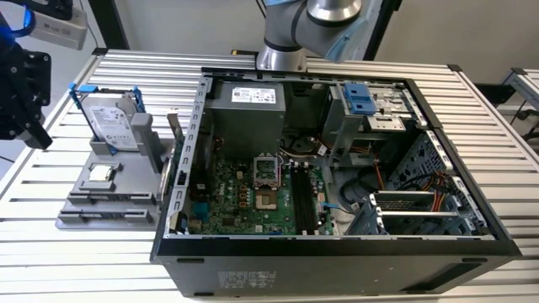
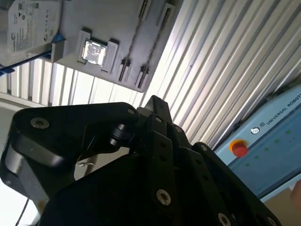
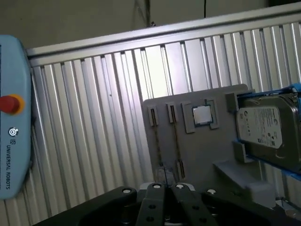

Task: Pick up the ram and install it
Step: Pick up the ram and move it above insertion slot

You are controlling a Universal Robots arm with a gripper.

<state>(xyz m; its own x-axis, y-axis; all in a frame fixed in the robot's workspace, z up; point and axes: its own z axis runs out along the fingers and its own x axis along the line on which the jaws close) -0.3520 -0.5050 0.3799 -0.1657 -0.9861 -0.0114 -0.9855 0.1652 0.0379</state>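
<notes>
My jaws (image 3: 164,193) hang high over the desk (image 3: 94,132), at the exterior view's left. They are well apart from the open computer box (image 1: 337,255). My jaws are clenched, and they hold nothing.

Under me, in both wrist views, lies the grey holder (image 3: 207,150). A shiny square chip (image 3: 203,114) sits on it. At one end a silver drive (image 3: 265,127) stands in a blue frame. Two thin dark lines (image 3: 175,141) run along the holder's grooves. I think the ram may be one of them, seen from its thin edge, but I am not sure. Inside the box, the board slots (image 1: 303,196) look dark. I cannot tell if a stick sits in one.

Here is what I think could go wrong. A stick seen on edge is a very thin thing to catch. If my jaws come at it crooked, they could bump the holder or the chip beside the grooves. A weak pinch could let the stick tip or drop. The box has tall metal walls and loose wires, and I could knock them on the way in. If the stick meets its slot tilted or turned the wrong way, a push could bend it.
</notes>
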